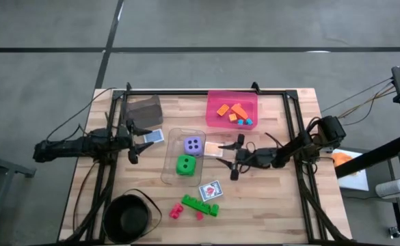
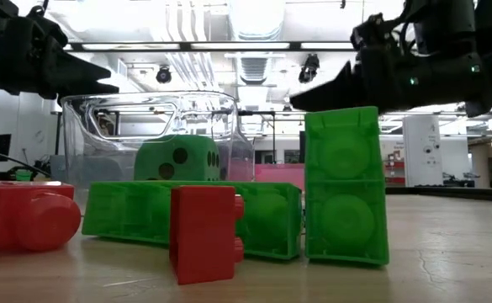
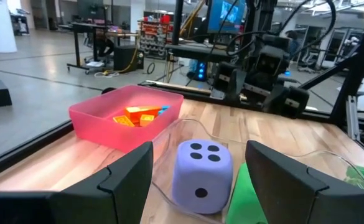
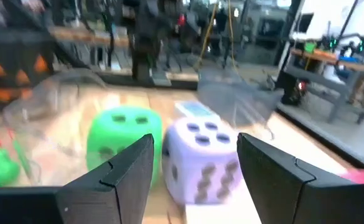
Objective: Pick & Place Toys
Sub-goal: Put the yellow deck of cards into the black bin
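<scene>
Two dice sit inside the clear bin point(image 1: 183, 157) at the middle of the worktop point(image 1: 275, 205): the purple die point(image 1: 193, 144) toward 12 o'clock and the green die point(image 1: 184, 165) toward 6 o'clock, close together. The left hand point(image 1: 135, 142) hovers at 9 o'clock of the bin, its fingers parted with nothing between them; a small blue card point(image 1: 154, 137) lies just beside it on the worktop. The right hand point(image 1: 232, 158) hovers at 3 o'clock of the bin, fingers likewise apart and empty, near a pale card point(image 1: 215, 147) lying by the bin's edge. The pink bin point(image 1: 232, 109) at 12 o'clock holds orange bricks point(image 1: 231, 111) and a few teal pieces point(image 1: 244, 122). Toward 6 o'clock lie a picture card point(image 1: 210, 190), a green brick point(image 1: 200, 204) and pink-red pieces point(image 1: 177, 211). A black bowl point(image 1: 126, 217) stands at 7 o'clock and a dark grey bin point(image 1: 143, 109) at 11 o'clock.
</scene>
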Controlling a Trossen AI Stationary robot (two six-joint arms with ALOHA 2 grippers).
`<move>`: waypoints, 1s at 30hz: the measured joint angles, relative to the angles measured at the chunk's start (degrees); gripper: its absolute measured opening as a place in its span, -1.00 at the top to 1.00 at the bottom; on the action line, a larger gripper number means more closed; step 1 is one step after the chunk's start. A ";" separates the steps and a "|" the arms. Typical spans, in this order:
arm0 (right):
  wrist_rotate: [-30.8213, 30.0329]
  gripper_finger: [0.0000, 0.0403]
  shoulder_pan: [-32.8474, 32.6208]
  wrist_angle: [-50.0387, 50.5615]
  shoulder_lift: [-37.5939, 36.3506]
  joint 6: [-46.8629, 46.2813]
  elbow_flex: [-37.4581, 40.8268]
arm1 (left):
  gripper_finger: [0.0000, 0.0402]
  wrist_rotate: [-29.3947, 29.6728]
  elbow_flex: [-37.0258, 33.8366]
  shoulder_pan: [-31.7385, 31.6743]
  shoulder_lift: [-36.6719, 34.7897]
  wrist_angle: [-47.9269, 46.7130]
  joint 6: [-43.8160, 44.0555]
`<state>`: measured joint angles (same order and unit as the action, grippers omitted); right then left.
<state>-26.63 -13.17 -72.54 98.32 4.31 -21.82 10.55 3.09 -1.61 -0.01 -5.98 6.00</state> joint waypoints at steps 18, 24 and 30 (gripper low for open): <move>-5.49 -0.15 1.70 52.61 -3.14 -14.17 -16.76 | -0.28 0.00 -0.04 -0.02 0.26 -0.09 0.04; -5.53 -0.34 1.70 68.57 -3.45 -14.96 -25.97 | -0.28 0.00 -0.07 -0.02 0.62 -0.11 0.04; -5.22 -0.66 2.00 77.02 -3.48 -15.17 -30.78 | -0.28 -0.02 -0.07 -0.02 1.01 -0.17 0.04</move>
<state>-31.85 -11.17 4.48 94.85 -10.85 -52.60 10.52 3.03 -1.63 1.00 -6.15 6.04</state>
